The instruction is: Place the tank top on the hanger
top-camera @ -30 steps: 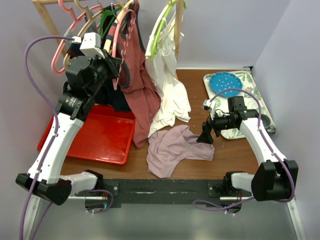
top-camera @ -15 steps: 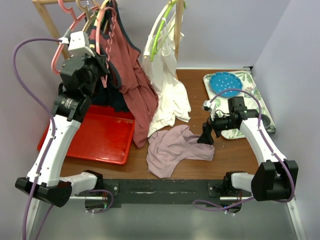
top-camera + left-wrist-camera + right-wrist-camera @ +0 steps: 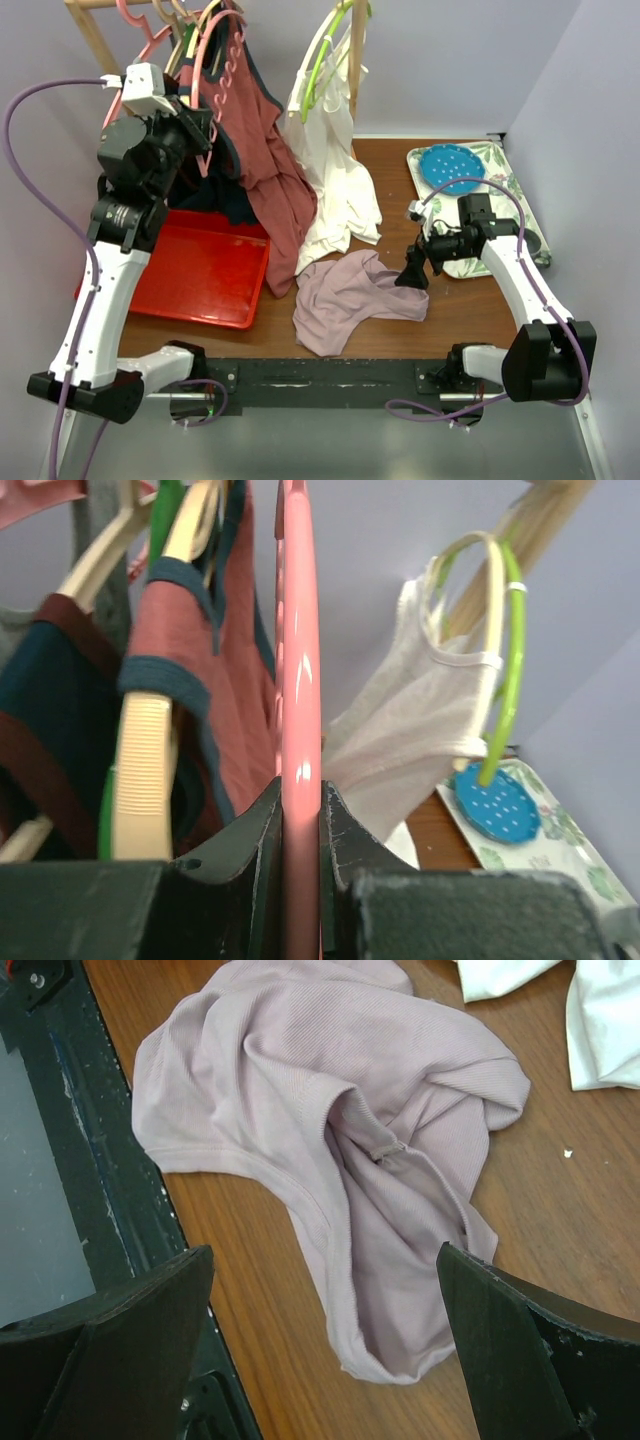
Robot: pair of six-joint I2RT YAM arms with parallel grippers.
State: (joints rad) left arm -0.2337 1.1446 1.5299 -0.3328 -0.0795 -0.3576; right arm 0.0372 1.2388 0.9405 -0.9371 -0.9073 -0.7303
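The pale mauve tank top (image 3: 350, 295) lies crumpled on the wooden table near the front edge, and it also shows in the right wrist view (image 3: 300, 1090). My right gripper (image 3: 411, 274) hangs open just above its right edge, jaws wide apart over the fabric (image 3: 322, 1260). My left gripper (image 3: 197, 122) is raised at the clothes rack and shut on the salmon-pink hanger (image 3: 212, 50). In the left wrist view the hanger's bar (image 3: 298, 660) runs upright between the closed jaws (image 3: 298, 815).
A rust-red tank top (image 3: 272, 175), a white garment (image 3: 335, 185) on a lime-green hanger (image 3: 325, 50) and tan hangers hang from the wooden rack (image 3: 88, 30). A red tray (image 3: 200, 275) lies at left, a floral tray (image 3: 510, 185) with a blue plate (image 3: 450, 165) at right.
My left arm has swung left and upward with the pink hanger in its jaws, drawing it away from the rust-red top. The right arm and the mauve top have not moved.
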